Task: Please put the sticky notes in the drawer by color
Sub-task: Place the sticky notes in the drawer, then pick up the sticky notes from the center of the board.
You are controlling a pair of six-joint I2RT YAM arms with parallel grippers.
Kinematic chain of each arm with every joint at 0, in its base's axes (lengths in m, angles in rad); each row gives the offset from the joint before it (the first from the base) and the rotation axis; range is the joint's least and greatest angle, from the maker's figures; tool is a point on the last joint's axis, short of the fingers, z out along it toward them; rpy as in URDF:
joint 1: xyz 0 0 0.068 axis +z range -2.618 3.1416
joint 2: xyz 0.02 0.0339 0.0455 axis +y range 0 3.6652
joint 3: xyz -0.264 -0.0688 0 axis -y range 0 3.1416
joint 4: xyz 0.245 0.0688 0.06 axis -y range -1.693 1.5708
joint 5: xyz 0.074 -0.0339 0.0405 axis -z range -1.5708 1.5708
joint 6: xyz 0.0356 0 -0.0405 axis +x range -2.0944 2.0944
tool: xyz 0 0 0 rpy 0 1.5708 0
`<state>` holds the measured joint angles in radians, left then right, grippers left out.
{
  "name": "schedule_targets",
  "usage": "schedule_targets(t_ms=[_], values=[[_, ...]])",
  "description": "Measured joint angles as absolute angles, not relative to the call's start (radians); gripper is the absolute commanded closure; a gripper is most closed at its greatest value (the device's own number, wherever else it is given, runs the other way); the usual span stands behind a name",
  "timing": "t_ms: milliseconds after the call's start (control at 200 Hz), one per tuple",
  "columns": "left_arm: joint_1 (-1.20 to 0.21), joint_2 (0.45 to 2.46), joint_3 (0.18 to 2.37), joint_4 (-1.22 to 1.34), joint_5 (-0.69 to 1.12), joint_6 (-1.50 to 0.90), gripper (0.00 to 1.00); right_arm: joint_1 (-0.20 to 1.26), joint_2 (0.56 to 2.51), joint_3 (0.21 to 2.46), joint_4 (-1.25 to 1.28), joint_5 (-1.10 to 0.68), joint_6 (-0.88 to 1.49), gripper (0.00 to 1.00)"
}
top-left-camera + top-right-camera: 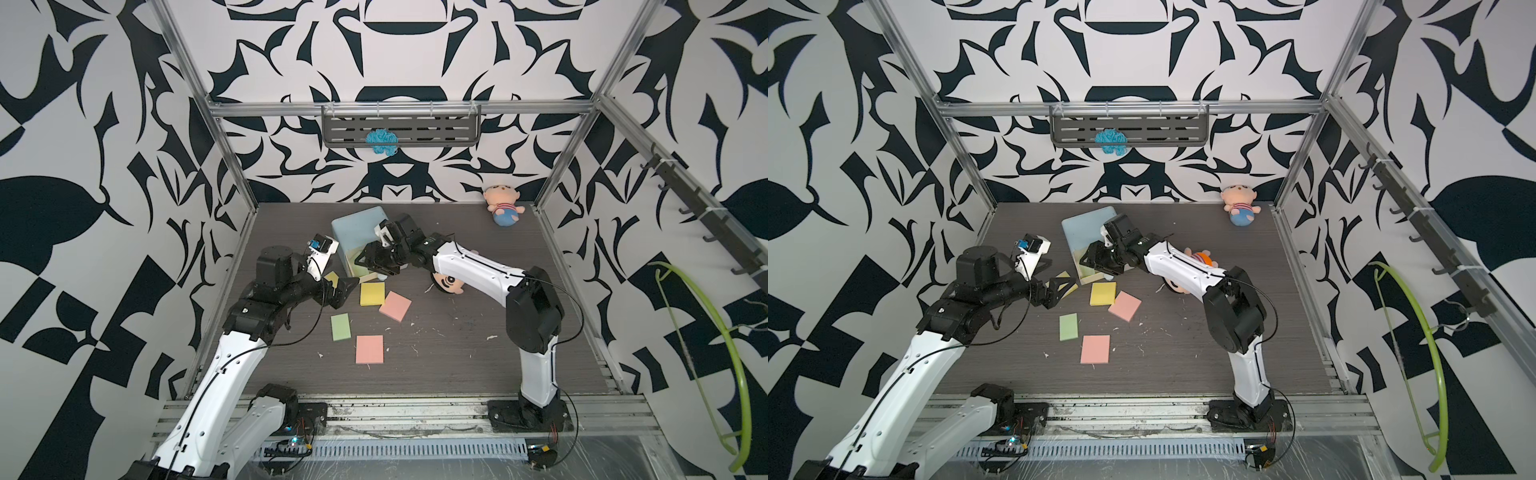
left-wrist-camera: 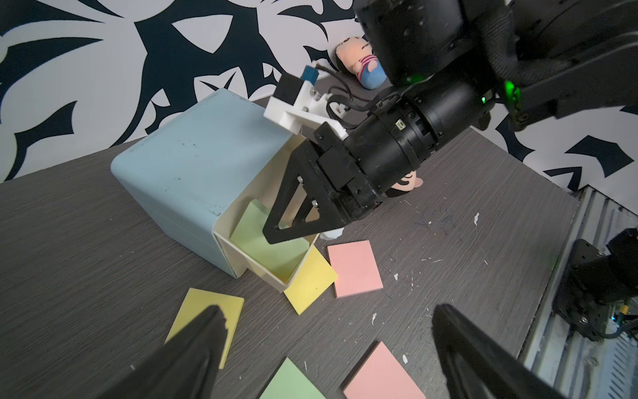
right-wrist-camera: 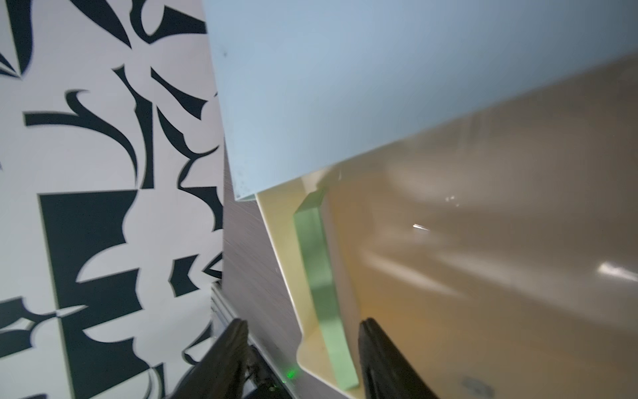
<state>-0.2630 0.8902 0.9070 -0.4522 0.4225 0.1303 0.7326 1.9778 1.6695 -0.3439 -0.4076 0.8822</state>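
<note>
The right gripper (image 3: 303, 321) hangs over the pulled-out tray (image 2: 266, 278) of the drawer (image 1: 357, 226). Its fingers are apart, and the green pad (image 3: 321, 276) stands on edge against the tray wall, seemingly unclamped.

We judge a yellow pad (image 2: 207, 311) comes next. It lies flat on the bench (image 1: 457, 353) just beside the drawer, its long axis roughly along the fingers of the nearer left gripper (image 2: 328, 308), which are spread wide.

Both wrist views show the green pad standing on edge. Only the left wrist view shows the second yellow pad (image 2: 310, 283) partly under the tray front.
</note>
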Motion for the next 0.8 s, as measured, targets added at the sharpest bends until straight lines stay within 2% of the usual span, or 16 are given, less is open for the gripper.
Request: schedule_targets(t_ms=[155, 370, 625, 800], values=[[-0.263, 0.891, 0.907, -0.452, 0.406, 0.123, 0.01, 0.732, 1.924, 1.675, -0.445, -0.304, 0.797, 0.23], [-0.278, 0.908, 0.9, -0.44, 0.304, 0.01, 0.01, 0.728, 1.79, 1.622, -0.493, -0.199, 0.705, 0.22], [-0.403, 0.903, 0.824, -0.529, -0.001, -0.38, 0.01, 0.728, 1.592, 1.385, -0.388, -0.132, 0.565, 0.22], [-0.439, 0.906, 0.746, -0.649, -0.091, -0.68, 0.01, 0.755, 1.488, 1.22, -0.274, -0.134, 0.393, 0.19]])
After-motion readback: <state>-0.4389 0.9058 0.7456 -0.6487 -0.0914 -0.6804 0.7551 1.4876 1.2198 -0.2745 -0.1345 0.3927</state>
